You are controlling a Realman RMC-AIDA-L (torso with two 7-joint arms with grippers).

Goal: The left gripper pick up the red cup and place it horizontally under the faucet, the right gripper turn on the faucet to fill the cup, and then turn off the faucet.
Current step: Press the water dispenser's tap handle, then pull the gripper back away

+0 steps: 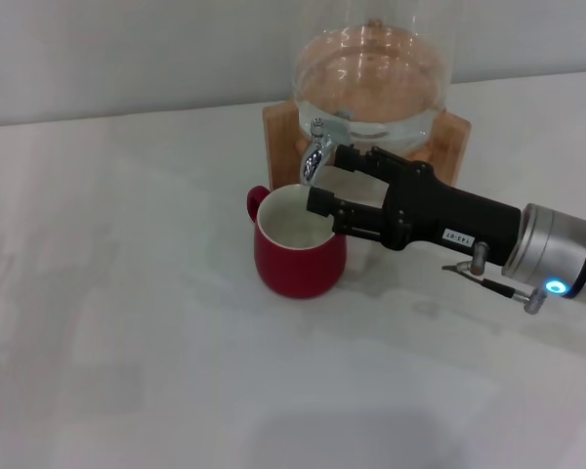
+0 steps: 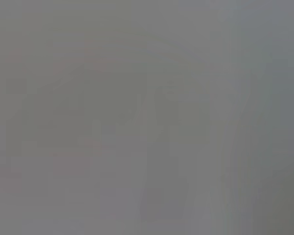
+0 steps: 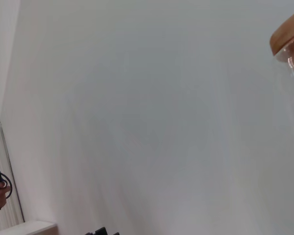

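One cup (image 1: 297, 256) is sitting upright on the white table (image 1: 127, 342), at the centre, directly under the faucet (image 1: 317, 149), its handle pointing away to the left. I am reaching my right gripper (image 1: 325, 182) in from the right, fingers spread apart, upper one beside the chrome lever, lower one over the cup's rim. To do this well, I am thinking I should close only on the lever and keep clear of the cup. My left gripper is out of sight.

A white table (image 1: 127, 342) meets a plain pale wall (image 1: 127, 49) under soft, even light.
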